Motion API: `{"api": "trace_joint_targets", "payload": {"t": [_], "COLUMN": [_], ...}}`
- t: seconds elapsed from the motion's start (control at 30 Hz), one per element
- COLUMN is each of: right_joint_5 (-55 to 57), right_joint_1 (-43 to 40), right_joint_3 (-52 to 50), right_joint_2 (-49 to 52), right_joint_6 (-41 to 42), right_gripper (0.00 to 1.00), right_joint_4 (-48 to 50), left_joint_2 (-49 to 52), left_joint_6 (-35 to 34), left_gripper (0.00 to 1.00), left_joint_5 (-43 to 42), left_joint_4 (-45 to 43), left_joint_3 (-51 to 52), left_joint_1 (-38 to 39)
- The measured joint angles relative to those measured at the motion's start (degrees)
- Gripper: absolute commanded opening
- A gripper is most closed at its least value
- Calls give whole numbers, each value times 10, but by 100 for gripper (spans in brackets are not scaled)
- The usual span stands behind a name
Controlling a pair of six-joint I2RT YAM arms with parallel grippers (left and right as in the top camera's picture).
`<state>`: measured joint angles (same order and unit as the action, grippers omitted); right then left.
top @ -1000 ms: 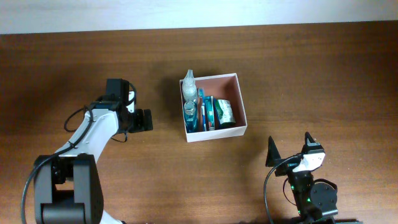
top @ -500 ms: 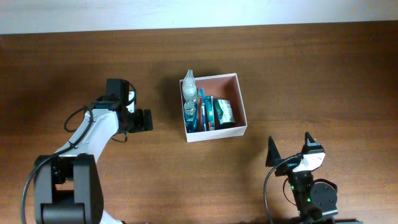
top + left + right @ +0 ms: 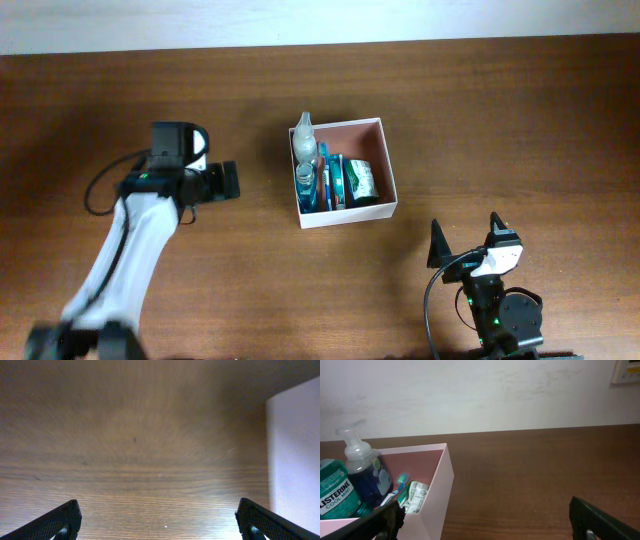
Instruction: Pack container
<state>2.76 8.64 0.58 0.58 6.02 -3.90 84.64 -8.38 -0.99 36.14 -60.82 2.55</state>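
Observation:
The container (image 3: 390, 170) is a square white-walled box with a reddish-brown inside, at the table's middle. It holds a clear pump bottle (image 3: 303, 130), a blue bottle (image 3: 304, 185), toothbrushes (image 3: 327, 180) and a teal mouthwash bottle (image 3: 360, 180). My left gripper (image 3: 232, 180) is open and empty, to the left of the box; its wrist view shows bare wood and the box's white wall (image 3: 295, 455) at the right. My right gripper (image 3: 465, 238) is open and empty at the front right; its wrist view shows the box (image 3: 437, 490) with the mouthwash bottle (image 3: 337, 495) and blue pump bottle (image 3: 362, 477).
The wooden table (image 3: 500, 110) spreads around the box. A pale wall (image 3: 480, 395) stands behind the table's far edge. The right arm's base (image 3: 500, 315) sits at the front right edge.
The left arm has shifted left and slightly back, away from the box. The right arm and the box's contents have not moved.

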Motion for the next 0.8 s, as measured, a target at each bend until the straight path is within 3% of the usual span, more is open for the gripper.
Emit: {"api": "trace_joint_targets", "payload": {"t": [0.63, 0.8], "right_joint_5": [0, 0], "right_joint_1": [0, 0], "right_joint_3": [0, 0], "right_joint_2": [0, 0], "right_joint_6": [0, 0], "right_gripper": [98, 98], "right_joint_4": [0, 0], "left_joint_2": [-541, -657], "left_joint_6": [0, 0], "left_gripper": [99, 99], "left_joint_5": [0, 0], "left_joint_4": [2, 47], "left_joint_3": [149, 199], "left_joint_1": [0, 0]}}
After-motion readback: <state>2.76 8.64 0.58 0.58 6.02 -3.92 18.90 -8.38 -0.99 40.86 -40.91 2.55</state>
